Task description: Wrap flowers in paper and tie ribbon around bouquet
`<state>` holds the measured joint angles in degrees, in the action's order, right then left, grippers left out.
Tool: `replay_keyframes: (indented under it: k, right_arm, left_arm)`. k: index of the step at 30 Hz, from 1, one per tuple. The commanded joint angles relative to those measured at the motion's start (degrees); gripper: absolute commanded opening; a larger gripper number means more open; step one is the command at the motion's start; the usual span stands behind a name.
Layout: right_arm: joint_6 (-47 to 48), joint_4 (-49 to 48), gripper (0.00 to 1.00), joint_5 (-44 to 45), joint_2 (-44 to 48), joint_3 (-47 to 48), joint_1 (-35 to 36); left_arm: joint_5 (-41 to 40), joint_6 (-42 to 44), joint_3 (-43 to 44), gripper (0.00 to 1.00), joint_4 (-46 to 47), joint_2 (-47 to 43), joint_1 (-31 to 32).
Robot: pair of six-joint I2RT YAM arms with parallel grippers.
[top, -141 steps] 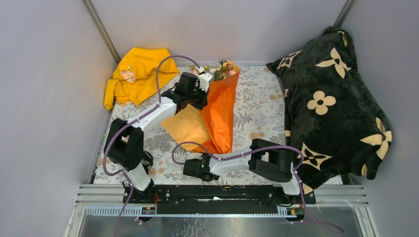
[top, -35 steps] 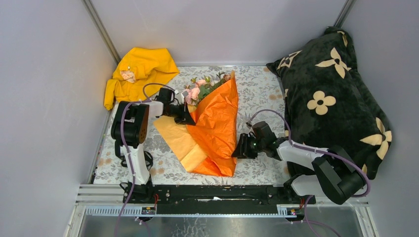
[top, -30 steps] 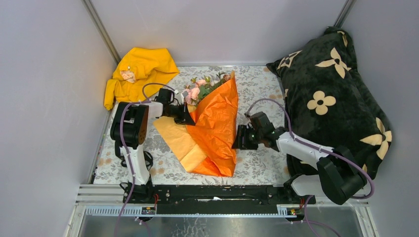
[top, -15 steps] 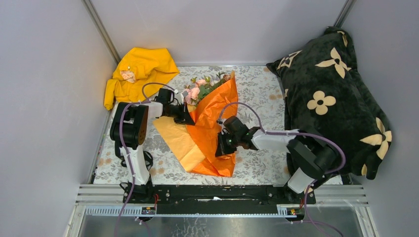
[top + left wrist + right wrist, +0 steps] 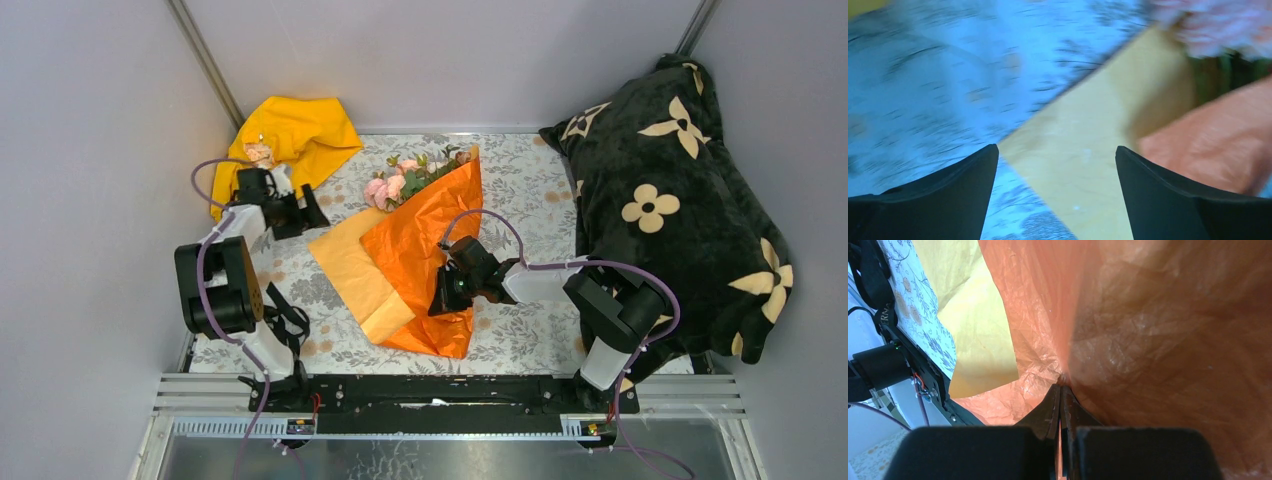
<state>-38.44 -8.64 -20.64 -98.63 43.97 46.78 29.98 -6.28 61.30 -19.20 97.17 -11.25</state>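
Orange, creased and thin, the big sheet of wrapping paper (image 5: 430,240) lies in the middle of the bench (image 5: 530,190), which carries a printed floral cloth. It is folded into a loose cone around the pale pink artificial roses (image 5: 392,186), whose heads stick out at the far end. A separate, paler yellow sheet is spread flat to the left.

The right hand (image 5: 442,298) is clenched on a fold of the paper near the narrow lower part, I think to keep the cone from opening. The left hand (image 5: 308,208) is released and holds nothing. It stands apart from the paper, near the crumpled yellow cloth garment (image 5: 295,130), so only one hand controls the wrap.

I see the black ribbon lying near the left arm's base, so the tying seems not yet begun. Such light paper will probably spring open if it is freed.
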Motion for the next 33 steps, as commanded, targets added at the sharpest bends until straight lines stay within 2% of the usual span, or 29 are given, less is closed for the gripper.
replay_keyframes:
  k: [1,7,12,19,22,25,30,33]
  right_arm:
    - [1.0,1.0,0.0,3.4,-1.7,0.4,0.2]
    - [1.3,1.7,0.0,3.7,-0.6,0.4,0.2]
    - [1.2,1.8,0.0,3.4,-0.7,0.6,0.3]
    - [1.7,2.0,0.0,3.1,-1.3,1.6,0.3]
    - [1.6,2.0,0.0,3.2,-1.2,1.4,0.3]
    - [1.4,1.7,0.0,3.3,-1.3,1.3,0.3]
    - [0.9,1.3,0.0,3.4,-2.1,1.4,0.3]
    - [-0.2,1.2,0.0,3.7,-2.7,1.6,0.3]
  left_arm:
    - [-7.1,-1.6,-2.7,0.94,-2.6,4.2,-3.4]
    - [1.0,-3.5,-0.8,0.99,-4.4,13.4,-2.2]
    - [8.3,-1.7,-0.9,0.98,-6.5,14.3,0.2]
    - [15.4,5.5,-1.1,0.91,-11.4,11.3,3.0]
    - [18.6,8.6,-0.6,0.85,-14.5,10.2,3.3]
    - [22.0,11.9,-0.1,0.71,-19.1,8.5,3.3]
    - [24.3,14.5,-1.5,0.2,-21.7,5.0,3.3]
    - [26.8,17.4,0.5,0.03,-26.3,3.3,3.8]
